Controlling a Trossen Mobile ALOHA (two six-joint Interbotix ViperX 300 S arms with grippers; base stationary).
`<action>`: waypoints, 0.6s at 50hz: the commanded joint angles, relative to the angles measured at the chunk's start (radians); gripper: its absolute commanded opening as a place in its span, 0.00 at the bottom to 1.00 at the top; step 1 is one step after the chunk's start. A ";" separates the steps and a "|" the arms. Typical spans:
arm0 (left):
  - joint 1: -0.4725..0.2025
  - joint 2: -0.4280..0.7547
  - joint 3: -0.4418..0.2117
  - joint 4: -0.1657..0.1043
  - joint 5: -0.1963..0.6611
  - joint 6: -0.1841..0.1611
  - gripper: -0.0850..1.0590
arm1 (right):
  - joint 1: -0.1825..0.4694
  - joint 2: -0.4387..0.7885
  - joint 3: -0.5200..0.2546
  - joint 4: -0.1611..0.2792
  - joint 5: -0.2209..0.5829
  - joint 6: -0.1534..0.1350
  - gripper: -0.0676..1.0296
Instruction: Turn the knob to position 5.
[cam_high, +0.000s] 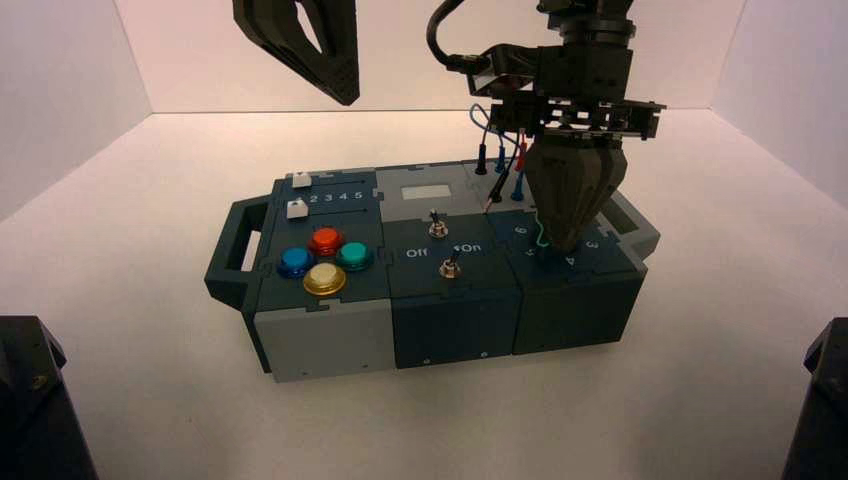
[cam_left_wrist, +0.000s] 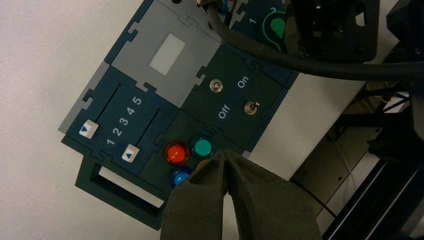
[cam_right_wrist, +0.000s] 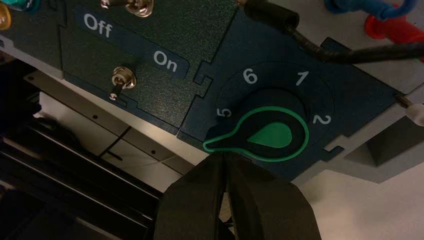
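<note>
Knob (cam_right_wrist: 272, 136) on the box's right-hand block, pointed tip aimed just below the numeral 5 (cam_right_wrist: 225, 113), between it and the box's front edge. Numerals 6, 1 and 2 arced round the far side. Right gripper (cam_right_wrist: 223, 159) directly beside the knob's tip, fingers pressed together, pinching nothing. Two toggle switches (cam_right_wrist: 121, 80) on the block next to the knob. Left gripper (cam_left_wrist: 227, 160) raised high above the coloured buttons (cam_left_wrist: 177, 153), fingers closed together too.
</note>
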 joint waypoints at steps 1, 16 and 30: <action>-0.002 -0.006 -0.021 0.002 -0.002 0.002 0.05 | 0.003 -0.014 -0.021 0.003 0.003 -0.009 0.04; -0.002 -0.002 -0.025 0.005 -0.002 0.005 0.05 | 0.003 -0.012 -0.034 0.003 0.005 -0.009 0.04; -0.002 -0.002 -0.025 0.005 -0.002 0.005 0.05 | 0.003 -0.009 -0.044 0.003 0.012 -0.009 0.04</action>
